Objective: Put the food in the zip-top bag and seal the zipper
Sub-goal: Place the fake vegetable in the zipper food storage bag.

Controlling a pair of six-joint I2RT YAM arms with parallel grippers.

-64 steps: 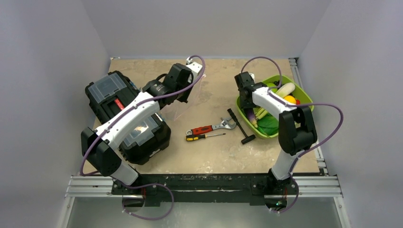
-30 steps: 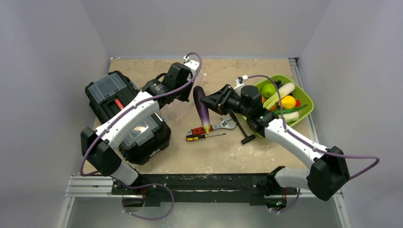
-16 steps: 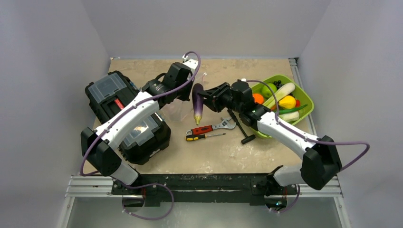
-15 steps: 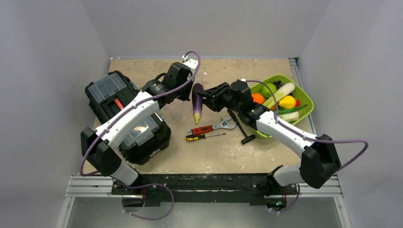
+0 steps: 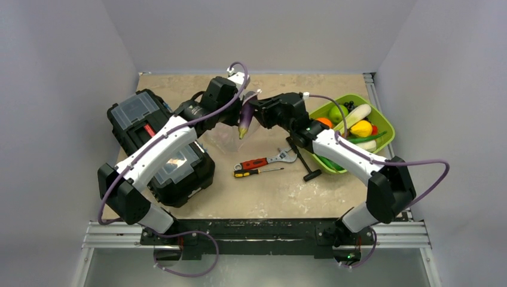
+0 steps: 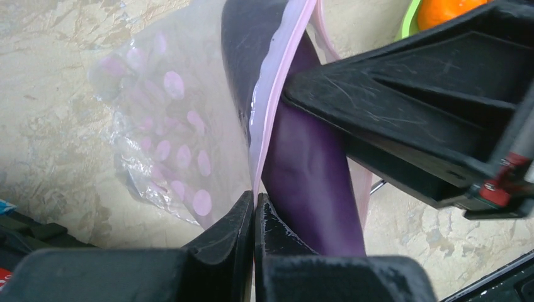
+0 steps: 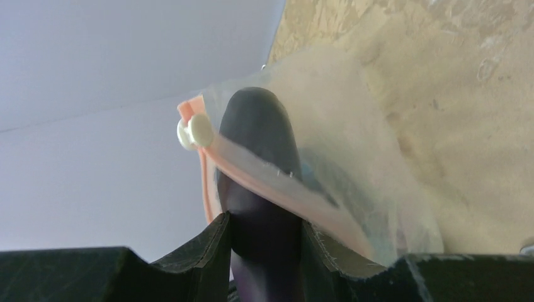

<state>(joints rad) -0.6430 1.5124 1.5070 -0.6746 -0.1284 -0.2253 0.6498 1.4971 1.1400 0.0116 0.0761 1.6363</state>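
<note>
My right gripper (image 5: 251, 111) (image 7: 266, 221) is shut on a purple toy eggplant (image 5: 244, 119) (image 7: 258, 145), one piece of the food. The eggplant hangs tip down at the mouth of the clear zip-top bag (image 5: 226, 136) (image 6: 167, 132). My left gripper (image 5: 234, 122) (image 6: 254, 199) is shut on the bag's pink zipper (image 6: 271, 94) (image 7: 264, 176) and holds the mouth up. The zipper strip crosses the eggplant, whose tip sits between the two lips. A white slider (image 7: 198, 131) is at the strip's end. More food lies in the green tray (image 5: 382, 121).
A black tool case (image 5: 152, 140) fills the left side under my left arm. A red-handled wrench (image 5: 266, 160), a screwdriver (image 5: 257, 172) and a black T-handle tool (image 5: 302, 158) lie mid-table in front of the bag. Grey walls close in the back and both sides.
My right arm lifted the eggplant out of the green tray and carried it left to the bag's mouth. My left arm kept its hold on the bag and shifted slightly.
</note>
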